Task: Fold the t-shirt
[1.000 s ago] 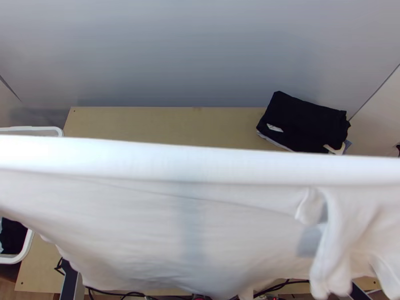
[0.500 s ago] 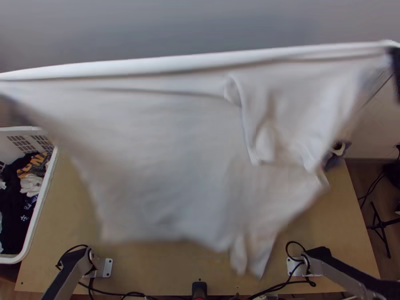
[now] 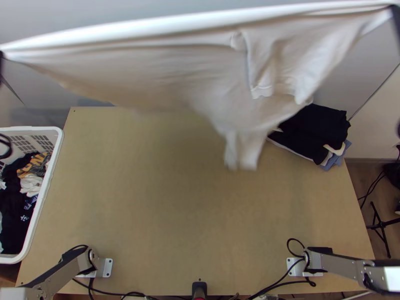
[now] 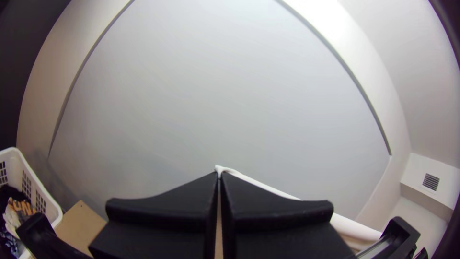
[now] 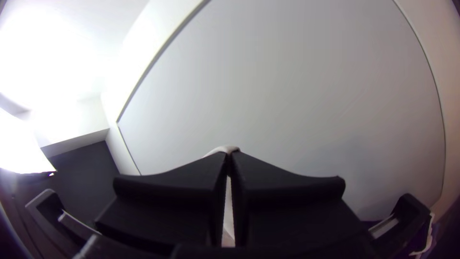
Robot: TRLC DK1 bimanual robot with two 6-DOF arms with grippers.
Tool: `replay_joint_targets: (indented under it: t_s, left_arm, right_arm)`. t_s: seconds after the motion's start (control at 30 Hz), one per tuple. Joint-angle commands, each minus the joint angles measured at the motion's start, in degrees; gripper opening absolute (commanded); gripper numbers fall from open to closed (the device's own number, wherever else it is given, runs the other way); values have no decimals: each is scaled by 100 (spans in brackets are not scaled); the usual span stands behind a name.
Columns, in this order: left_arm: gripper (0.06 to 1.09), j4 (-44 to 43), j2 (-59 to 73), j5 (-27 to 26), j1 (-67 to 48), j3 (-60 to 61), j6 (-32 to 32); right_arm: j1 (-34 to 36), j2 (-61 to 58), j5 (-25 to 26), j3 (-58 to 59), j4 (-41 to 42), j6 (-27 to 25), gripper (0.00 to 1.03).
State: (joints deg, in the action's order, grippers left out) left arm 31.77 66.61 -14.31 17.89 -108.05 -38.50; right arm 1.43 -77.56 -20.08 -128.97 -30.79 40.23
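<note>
In the top view my left gripper [image 3: 1, 56] and my right gripper [image 3: 393, 7] are at opposite side edges, each at one end of the white t-shirt [image 3: 190, 65]. The shirt hangs in the air between them, its upper edge pulled taut, the lower part loose and blurred over the table's far side. The left wrist view has my left gripper [image 4: 219, 176] shut on a corner of the white cloth [image 4: 258, 183]. In the right wrist view my right gripper [image 5: 229, 154] is shut on the other end of the cloth [image 5: 221, 149].
A white basket [image 3: 56, 150] of mixed clothes stands at the table's left. Dark folded clothes [image 3: 320, 130] lie at the far right corner, partly behind the shirt. The wooden table [image 3: 165, 215] shows bare below the shirt. Cables run along the near edge.
The shirt has swung up and away toward the far side, uncovering most of the table, the basket and the folded pile. Both arms have moved with it, still holding its ends.
</note>
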Motion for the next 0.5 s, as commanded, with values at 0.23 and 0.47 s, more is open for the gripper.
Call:
replay_joint_targets:
  t_s: [0.23,0.47]
  left_arm:
    - [9,-619,-1036,279,962,-2018,44]
    - [9,-312,-1862,314,918,-1693,378]
  right_arm:
    - [191,2034,-348,-384,-33,-1122,3]
    - [33,2623,-295,-384,-964,-1298,3]
